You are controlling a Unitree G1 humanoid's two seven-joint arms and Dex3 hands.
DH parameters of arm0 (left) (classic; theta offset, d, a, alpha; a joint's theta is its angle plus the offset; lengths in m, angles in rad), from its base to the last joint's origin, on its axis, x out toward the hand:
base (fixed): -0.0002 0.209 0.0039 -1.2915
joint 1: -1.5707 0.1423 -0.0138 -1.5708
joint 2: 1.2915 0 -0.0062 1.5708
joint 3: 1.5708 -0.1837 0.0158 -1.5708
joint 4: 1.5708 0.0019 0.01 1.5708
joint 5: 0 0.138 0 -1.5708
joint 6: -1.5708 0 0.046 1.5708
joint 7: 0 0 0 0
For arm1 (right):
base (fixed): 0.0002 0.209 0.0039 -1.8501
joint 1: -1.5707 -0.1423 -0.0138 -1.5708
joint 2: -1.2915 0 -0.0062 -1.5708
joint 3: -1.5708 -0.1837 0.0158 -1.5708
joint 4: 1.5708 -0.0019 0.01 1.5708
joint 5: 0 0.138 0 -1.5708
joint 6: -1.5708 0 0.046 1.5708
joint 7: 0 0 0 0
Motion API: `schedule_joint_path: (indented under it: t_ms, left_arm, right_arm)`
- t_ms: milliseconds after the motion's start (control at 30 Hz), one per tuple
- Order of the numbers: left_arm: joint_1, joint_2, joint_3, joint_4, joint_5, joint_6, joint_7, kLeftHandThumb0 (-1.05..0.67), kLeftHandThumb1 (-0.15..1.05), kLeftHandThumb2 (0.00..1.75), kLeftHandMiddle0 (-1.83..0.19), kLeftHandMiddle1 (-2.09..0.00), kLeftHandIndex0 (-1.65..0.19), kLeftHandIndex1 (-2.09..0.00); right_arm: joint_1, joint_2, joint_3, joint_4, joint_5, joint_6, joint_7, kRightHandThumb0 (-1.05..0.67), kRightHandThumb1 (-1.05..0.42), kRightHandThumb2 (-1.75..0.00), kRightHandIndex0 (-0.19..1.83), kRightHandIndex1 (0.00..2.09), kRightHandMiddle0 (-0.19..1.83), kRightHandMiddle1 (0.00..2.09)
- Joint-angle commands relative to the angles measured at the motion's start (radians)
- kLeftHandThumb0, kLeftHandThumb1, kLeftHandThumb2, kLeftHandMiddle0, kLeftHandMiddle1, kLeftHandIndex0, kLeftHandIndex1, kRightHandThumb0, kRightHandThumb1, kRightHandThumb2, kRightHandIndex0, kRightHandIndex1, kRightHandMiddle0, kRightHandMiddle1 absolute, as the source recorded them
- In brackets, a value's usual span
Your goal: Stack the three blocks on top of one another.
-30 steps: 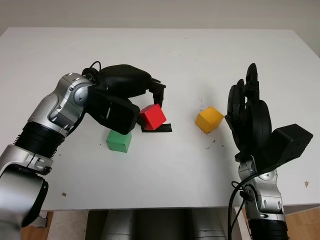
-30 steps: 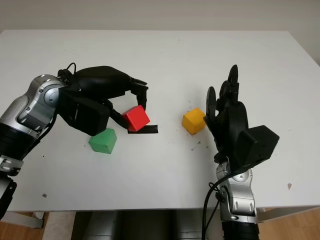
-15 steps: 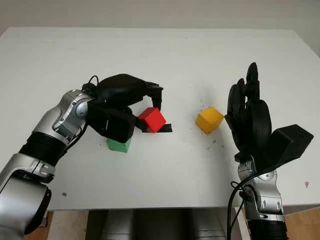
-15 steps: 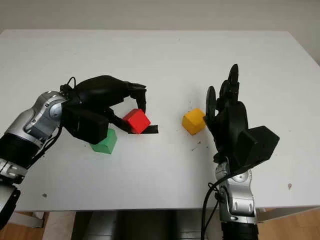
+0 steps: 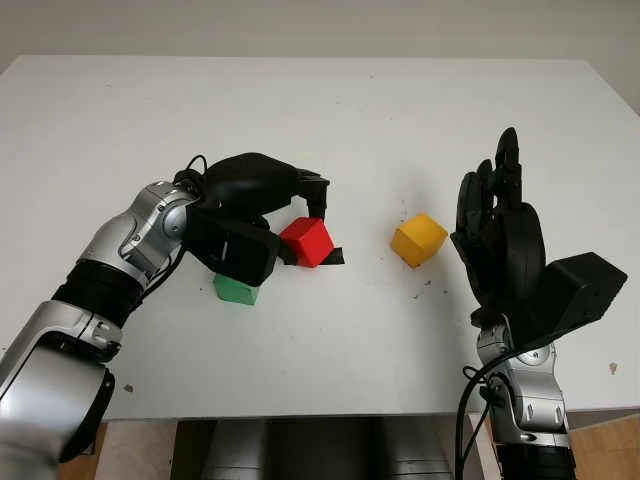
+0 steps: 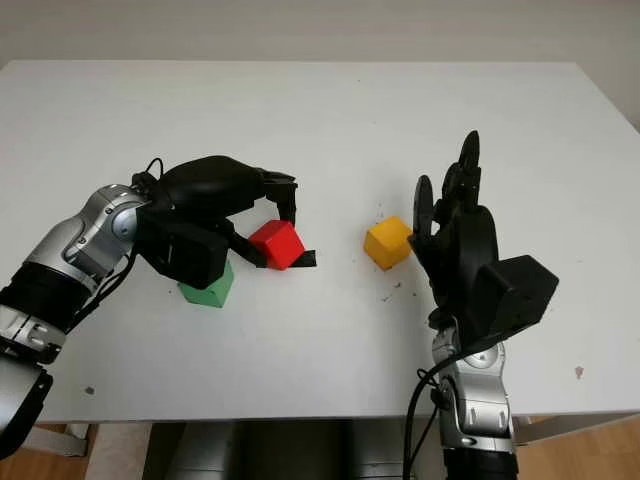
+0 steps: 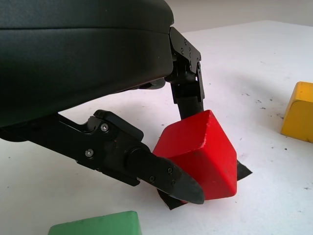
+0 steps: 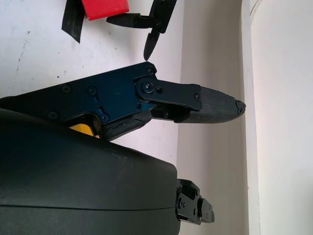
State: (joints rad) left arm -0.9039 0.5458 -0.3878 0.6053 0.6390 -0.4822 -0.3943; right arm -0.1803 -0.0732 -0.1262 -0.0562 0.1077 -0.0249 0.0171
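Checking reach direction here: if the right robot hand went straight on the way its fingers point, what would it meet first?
Probably nothing: the open right robot hand points toward the table's far edge, and the yellow block sits beside it, though depth is unclear.

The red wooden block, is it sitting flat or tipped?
Tipped: the red wooden block leans on one edge between the left hand's fingers.

Tilted red block [image 5: 307,241] between green block [image 5: 237,290] and yellow block [image 5: 418,239].
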Motion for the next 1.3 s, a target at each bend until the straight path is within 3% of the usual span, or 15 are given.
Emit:
schedule_joint_path:
  t_ms: [0,233,300,333,467,533,833,967,1133,1200,1267]
  left_arm:
    - [-0.005,-0.012,-0.024,0.008,0.018,0.008,0.004,-0.46,0.96,0.05,-0.21,-0.06,-0.39,-1.41]
    - [-0.005,-0.026,-0.035,0.000,0.042,0.027,0.018,-0.47,0.94,0.05,-0.25,-0.06,-0.48,-1.27]
    - [-0.003,-0.026,-0.039,-0.008,0.046,0.037,0.009,-0.51,0.93,0.05,-0.22,-0.04,-0.42,-1.20]
    - [-0.004,-0.025,-0.040,-0.010,0.046,0.040,0.001,-0.56,0.93,0.05,-0.16,-0.04,-0.34,-1.02]
    - [-0.008,-0.016,-0.049,-0.009,0.049,0.028,-0.009,-0.65,0.95,0.05,-0.02,-0.05,-0.29,-0.29]
    - [-0.009,-0.013,-0.051,-0.009,0.048,0.022,-0.014,-0.66,0.95,0.05,0.02,-0.04,-0.25,-0.16]
    - [0.003,0.021,-0.022,-0.068,0.015,0.022,-0.059,-0.78,0.96,0.06,0.13,-0.03,-0.04,-0.02]
    - [0.025,0.044,0.033,-0.136,-0.076,0.038,-0.094,-0.87,0.96,0.05,0.19,0.00,0.14,-0.01]
    - [0.051,0.070,0.134,-0.216,-0.237,0.102,-0.163,-1.00,1.03,0.09,0.19,0.00,0.19,0.00]
    - [0.083,0.074,0.187,-0.239,-0.300,0.132,-0.156,-1.01,1.04,0.40,0.19,0.00,0.19,0.00]
    - [0.118,0.086,0.235,-0.229,-0.339,0.111,-0.121,-1.00,1.05,0.57,0.19,0.00,0.19,0.00]
  right_arm:
    - [0.008,0.002,0.003,-0.022,-0.004,0.001,-0.002,-0.74,-1.05,-0.55,-0.19,0.00,-0.19,0.01]
    - [0.007,0.008,0.003,-0.017,-0.003,-0.004,-0.004,-0.73,-1.05,-0.56,-0.19,0.00,-0.19,0.00]
    - [0.007,0.008,0.004,-0.015,-0.007,-0.006,-0.006,-0.73,-1.05,-0.56,-0.19,0.00,-0.19,0.00]
    - [0.006,0.009,0.004,-0.014,-0.008,-0.007,-0.006,-0.73,-1.05,-0.56,-0.19,0.00,-0.19,0.00]
    - [0.002,0.012,0.004,-0.010,-0.010,-0.008,-0.009,-0.74,-1.05,-0.56,-0.19,0.00,-0.19,0.01]
    - [0.001,0.011,0.005,-0.010,-0.012,-0.006,-0.007,-0.74,-1.05,-0.56,-0.19,0.00,-0.19,0.01]
    - [0.001,0.012,0.003,-0.012,-0.012,-0.005,-0.008,-0.73,-1.05,-0.56,-0.19,0.00,-0.19,0.01]
    - [0.004,0.005,0.000,-0.013,-0.008,-0.007,0.004,-0.73,-1.05,-0.57,-0.19,0.00,-0.19,0.00]
    - [0.007,-0.002,-0.006,-0.019,0.004,-0.005,0.025,-0.74,-1.05,-0.55,-0.19,0.00,-0.19,0.00]
    - [0.007,-0.009,-0.008,-0.021,0.007,-0.001,0.036,-0.74,-1.05,-0.49,-0.19,0.00,-0.19,0.00]
    - [0.001,-0.019,-0.011,-0.031,0.002,0.017,0.036,-0.76,-1.05,-0.43,-0.18,0.01,-0.18,0.02]
